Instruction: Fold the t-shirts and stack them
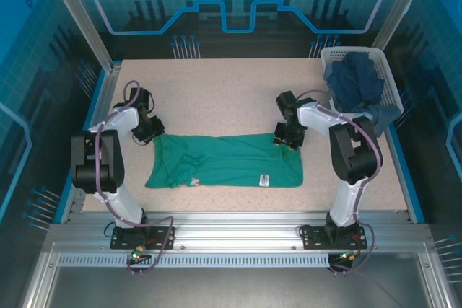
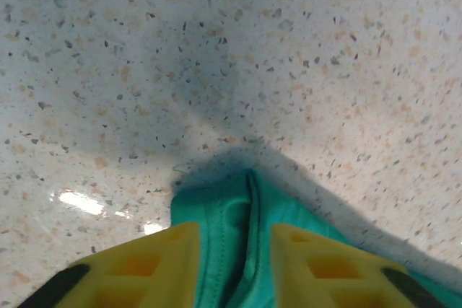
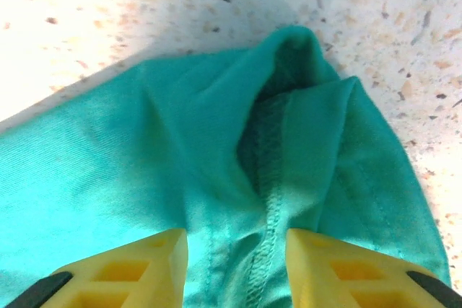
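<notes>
Presently, the teal-green t-shirt [image 1: 224, 162] is folded 1 time; left gripper [image 2: 232, 229] and right gripper [image 3: 237, 234] jaws are parted astride it; navy t-shirts [image 1: 355, 81] are left unfolded.

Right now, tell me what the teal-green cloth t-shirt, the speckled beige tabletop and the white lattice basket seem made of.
Teal-green t-shirt: soft knit fabric, matte; fine ribbed weave, stitched seam, folds.
Speckled tabletop: hard, smooth, slightly glossy, likely laminate or stone-look composite; it reflects light.
White lattice basket: probably moulded plastic; thin rigid open grid walls.

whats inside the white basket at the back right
dark navy t-shirts piled in the white lattice basket, cloth spilling over its near rim. anything beneath the pile is covered
</notes>
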You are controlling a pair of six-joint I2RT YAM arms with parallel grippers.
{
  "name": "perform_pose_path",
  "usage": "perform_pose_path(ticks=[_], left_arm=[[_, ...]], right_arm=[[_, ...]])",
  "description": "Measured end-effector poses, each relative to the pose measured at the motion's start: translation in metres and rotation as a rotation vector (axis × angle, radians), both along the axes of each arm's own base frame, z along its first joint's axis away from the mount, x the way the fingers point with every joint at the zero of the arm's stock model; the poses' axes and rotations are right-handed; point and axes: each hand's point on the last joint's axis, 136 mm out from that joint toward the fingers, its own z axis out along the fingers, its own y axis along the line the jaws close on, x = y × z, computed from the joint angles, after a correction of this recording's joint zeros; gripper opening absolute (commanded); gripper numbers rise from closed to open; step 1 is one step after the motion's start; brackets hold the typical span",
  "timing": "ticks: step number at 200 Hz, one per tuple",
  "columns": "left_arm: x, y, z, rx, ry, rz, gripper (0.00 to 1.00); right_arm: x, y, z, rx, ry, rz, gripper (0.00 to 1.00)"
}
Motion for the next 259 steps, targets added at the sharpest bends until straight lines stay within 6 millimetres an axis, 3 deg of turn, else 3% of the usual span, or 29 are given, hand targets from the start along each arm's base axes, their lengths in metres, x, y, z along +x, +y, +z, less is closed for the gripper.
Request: perform_pose_path(ticks=[17,34,63,79,104,116,155,203,259], left_arm=[[-0.006,-0.001,0.009,-0.006,-0.001,0.024,0.5],[-0.011,-0.003,0.032,-0.003,-0.043,0.044,0.49],[-0.034,-0.024,0.067,-0.045,-0.143,0.068,0.45],[-0.06,-0.039,0.059,-0.109,-0.125,0.085,0.4],[-0.102,-0.049,0.022,-0.167,-0.007,0.115,0.39],[-0.111,-0.05,0.012,-0.175,0.026,0.117,0.39],[-0.098,-0.046,0.004,-0.192,0.004,0.096,0.35],[-0.09,-0.044,-0.012,-0.188,0.006,0.065,0.32],[-0.082,-0.044,-0.021,-0.185,-0.012,0.039,0.25]], right_arm=[[0.002,0.007,0.017,-0.015,-0.049,0.04,0.42],[0.002,0.013,0.037,-0.027,-0.108,0.075,0.42],[-0.004,0.033,0.067,-0.016,-0.2,0.154,0.43],[-0.008,0.049,0.07,0.024,-0.227,0.201,0.43],[-0.019,0.067,0.055,0.111,-0.204,0.247,0.43],[-0.023,0.073,0.049,0.139,-0.181,0.261,0.43],[-0.027,0.086,0.038,0.198,-0.142,0.278,0.43],[-0.035,0.08,0.018,0.203,-0.07,0.232,0.43],[-0.036,0.079,0.014,0.204,-0.055,0.216,0.43]])
